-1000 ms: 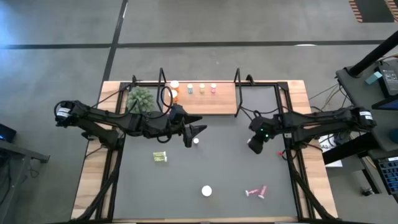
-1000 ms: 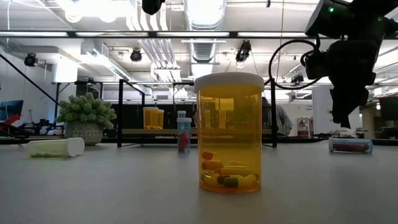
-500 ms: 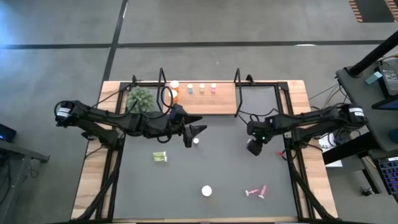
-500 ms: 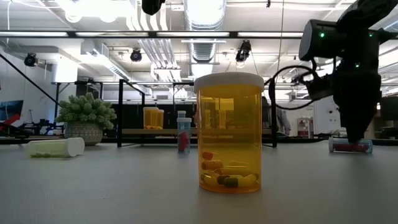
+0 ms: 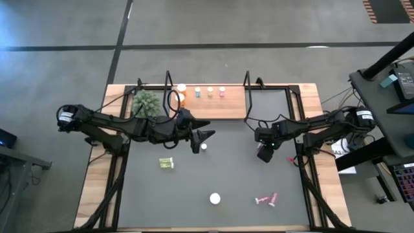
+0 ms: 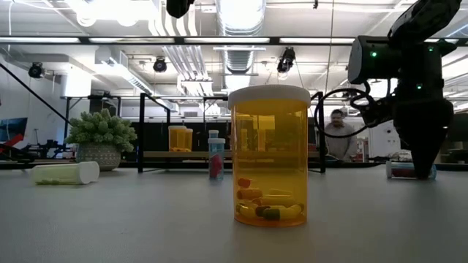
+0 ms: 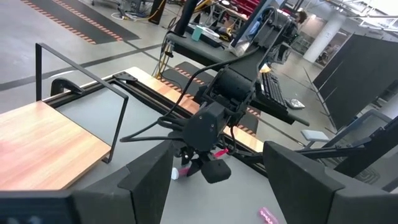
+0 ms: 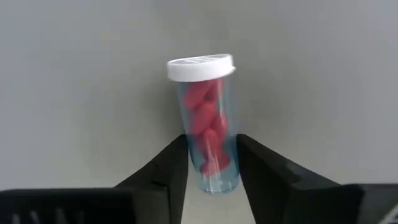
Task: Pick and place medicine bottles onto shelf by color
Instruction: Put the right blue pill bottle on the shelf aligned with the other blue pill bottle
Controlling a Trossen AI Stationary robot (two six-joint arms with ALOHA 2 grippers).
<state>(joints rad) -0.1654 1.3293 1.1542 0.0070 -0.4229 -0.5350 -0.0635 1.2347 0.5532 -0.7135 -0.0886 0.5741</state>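
The pink medicine bottle (image 8: 203,124), a clear tube filled with pink pills under a white cap, lies on the dark grey table mat (image 5: 233,181) between the two dark fingers (image 8: 163,168) of the right gripper (image 8: 208,163). The fingers flank its lower body closely on both sides, but whether they press on it cannot be told from the right wrist view. Seen from above, the right gripper (image 5: 265,154) sits on the shelf's right-hand side and nearer the front edge of the table than the shelf (image 5: 213,103), and the bottle itself is hidden beneath it.

On the shelf, a light wooden board with black wire frames at its ends, stands a row of small bottles: two orange ones (image 5: 182,97) at the left, then a blue one (image 5: 198,92), a yellow one (image 5: 209,92) and a pink one (image 5: 222,92). A green spiky plant (image 5: 147,102) sits at the shelf's left end.

In front of the shelf, the left gripper (image 5: 197,141) hangs over the mat with its fingers (image 7: 146,180) parted, holding nothing, and a small white-capped bottle (image 5: 204,146) stands just beside it. Farther from the shelf lie two yellow-green bottles (image 5: 167,163) on their sides, a wide orange bottle (image 6: 268,166) standing upright with mixed pills inside, and two more pink bottles (image 5: 266,199) lying down.

Beyond the table, a person (image 6: 337,134) shows in the low view.
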